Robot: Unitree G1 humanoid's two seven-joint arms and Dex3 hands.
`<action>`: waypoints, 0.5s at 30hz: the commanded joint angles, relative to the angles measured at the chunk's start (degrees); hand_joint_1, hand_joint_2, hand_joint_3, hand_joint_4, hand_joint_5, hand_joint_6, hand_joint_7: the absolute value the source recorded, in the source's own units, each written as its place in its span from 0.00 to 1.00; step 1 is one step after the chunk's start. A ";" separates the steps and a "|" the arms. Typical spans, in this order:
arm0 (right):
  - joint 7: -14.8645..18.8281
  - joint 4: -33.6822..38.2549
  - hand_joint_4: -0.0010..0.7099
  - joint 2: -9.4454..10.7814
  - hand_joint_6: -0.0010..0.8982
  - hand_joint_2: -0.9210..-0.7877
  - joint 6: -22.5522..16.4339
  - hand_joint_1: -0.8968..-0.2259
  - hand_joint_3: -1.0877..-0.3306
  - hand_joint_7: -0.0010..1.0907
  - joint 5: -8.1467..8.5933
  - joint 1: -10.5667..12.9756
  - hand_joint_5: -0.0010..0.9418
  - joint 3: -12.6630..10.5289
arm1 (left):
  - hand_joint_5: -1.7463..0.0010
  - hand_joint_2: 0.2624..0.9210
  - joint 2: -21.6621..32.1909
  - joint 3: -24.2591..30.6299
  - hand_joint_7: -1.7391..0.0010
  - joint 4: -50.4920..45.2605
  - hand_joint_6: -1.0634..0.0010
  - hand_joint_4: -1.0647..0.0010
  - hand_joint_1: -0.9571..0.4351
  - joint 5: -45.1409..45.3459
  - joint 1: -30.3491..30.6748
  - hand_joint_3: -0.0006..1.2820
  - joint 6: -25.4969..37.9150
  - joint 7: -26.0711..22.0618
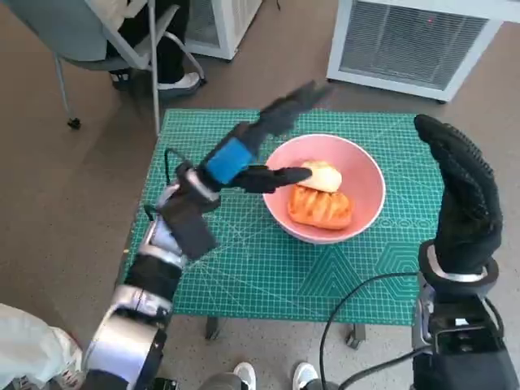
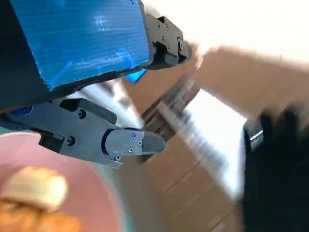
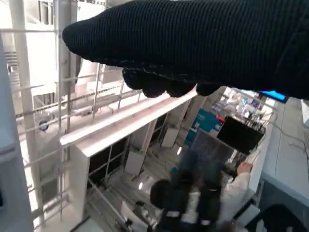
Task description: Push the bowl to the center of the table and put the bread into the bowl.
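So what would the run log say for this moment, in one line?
bowl: mid-table | bread: in bowl | left hand: open, above bowl's edge | right hand: open, raised

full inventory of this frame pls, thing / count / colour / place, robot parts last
bowl: 1, pink, on the mat, about mid-table
bread: 2 pieces, one pale, one orange-brown, both in the bowl, touching
cutting mat: 1, green with grid lines, covers the table top
chair: 1, grey, on the floor beyond the table's far left corner, a person seated in it
white units with grilles: 2, on the floor beyond the table
black cable: 1, loops over the table's near edge toward the right arm
shoes: 2, white toes, at the near edge of the head view
left hand: black with blue tape, raised over the bowl's left rim, fingers apart, holds nothing
right hand: black glove, raised upright right of the bowl, holds nothing
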 commanded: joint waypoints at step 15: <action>0.73 1.39 0.54 0.62 0.07 0.00 2.35 0.74 0.73 0.75 -0.27 -1.33 0.00 2.17 | 0.70 0.99 -4.29 4.85 0.57 -19.37 1.00 1.00 0.39 -13.48 14.50 0.37 8.48 -2.71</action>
